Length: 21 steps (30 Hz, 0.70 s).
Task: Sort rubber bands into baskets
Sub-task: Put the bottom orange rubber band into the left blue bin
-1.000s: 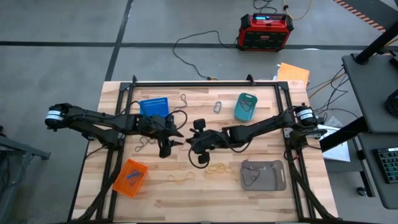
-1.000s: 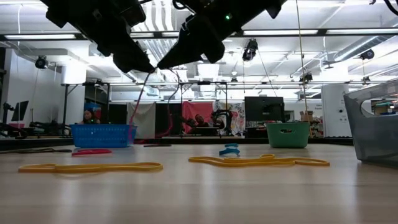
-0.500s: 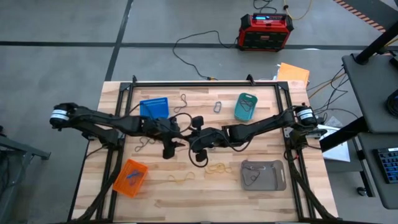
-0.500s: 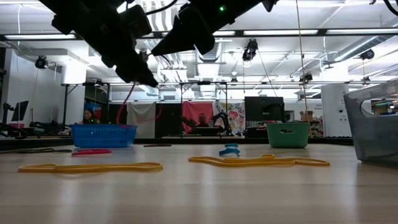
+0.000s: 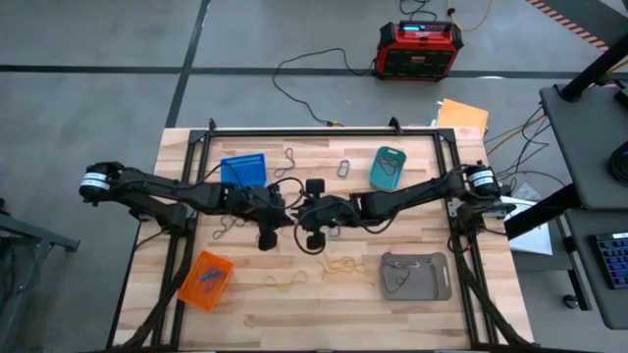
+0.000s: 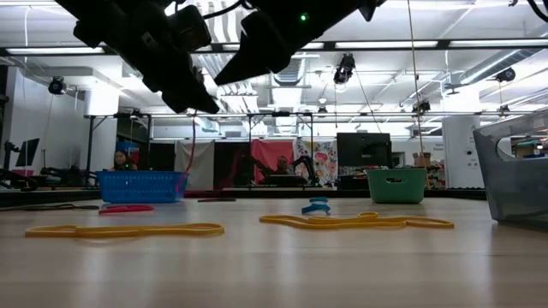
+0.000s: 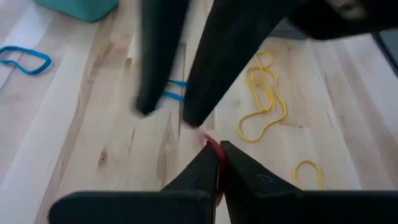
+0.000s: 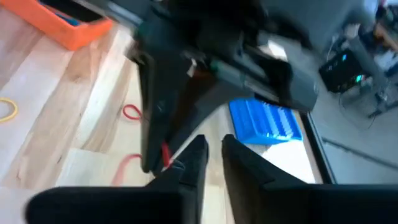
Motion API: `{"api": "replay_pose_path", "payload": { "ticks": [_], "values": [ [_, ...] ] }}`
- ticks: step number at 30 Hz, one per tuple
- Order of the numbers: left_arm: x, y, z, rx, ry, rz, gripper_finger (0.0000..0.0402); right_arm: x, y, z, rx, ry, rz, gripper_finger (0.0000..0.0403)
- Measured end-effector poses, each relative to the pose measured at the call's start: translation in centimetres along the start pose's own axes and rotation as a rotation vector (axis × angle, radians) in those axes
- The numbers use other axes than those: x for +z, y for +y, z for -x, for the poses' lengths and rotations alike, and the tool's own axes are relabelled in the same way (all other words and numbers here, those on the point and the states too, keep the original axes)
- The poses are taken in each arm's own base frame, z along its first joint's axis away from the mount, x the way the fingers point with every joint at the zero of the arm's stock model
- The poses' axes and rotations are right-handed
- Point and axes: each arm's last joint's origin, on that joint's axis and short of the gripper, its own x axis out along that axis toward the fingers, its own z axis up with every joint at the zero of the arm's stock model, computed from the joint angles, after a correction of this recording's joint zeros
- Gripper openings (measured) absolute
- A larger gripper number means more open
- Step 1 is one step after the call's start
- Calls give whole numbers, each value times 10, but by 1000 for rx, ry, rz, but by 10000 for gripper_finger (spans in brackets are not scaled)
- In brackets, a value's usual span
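Left gripper (image 7: pixel 219 163) hangs above mid-table, fingers pinched together on a thin red rubber band (image 7: pixel 213 149). Right gripper (image 8: pixel 211 152) meets it tip to tip, fingers slightly parted. Beyond them stands the blue rectangular plastic basket (image 5: pixel 243 169)

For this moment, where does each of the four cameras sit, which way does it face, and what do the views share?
High view: overhead, straight down on the table; both arms meet mid-table, left gripper, right gripper.
Low view: table height, level across yellow rubber bands toward the blue basket; both arms overhead.
Left wrist view: past its shut fingers pinching a red rubber band; the other arm's fingers ahead.
Right wrist view: past its slightly parted fingers; left arm ahead.
Shared: blue basket in high, low and right wrist views.
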Motion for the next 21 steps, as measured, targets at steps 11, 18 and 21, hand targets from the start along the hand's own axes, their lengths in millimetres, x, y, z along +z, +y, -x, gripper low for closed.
{"api": "replay_pose_path", "payload": {
  "ticks": [11,18,21],
  "values": [
    [10,-1,10,8,-47,-1,0,-1,-17,6,-24,22,-87,192],
    [13,9,43,196,-9,17,0,7,-30,26,-33,18,-119,235],
    [20,16,61,291,-5,21,0,9,-34,33,-35,22,-119,246]
  ]
}}
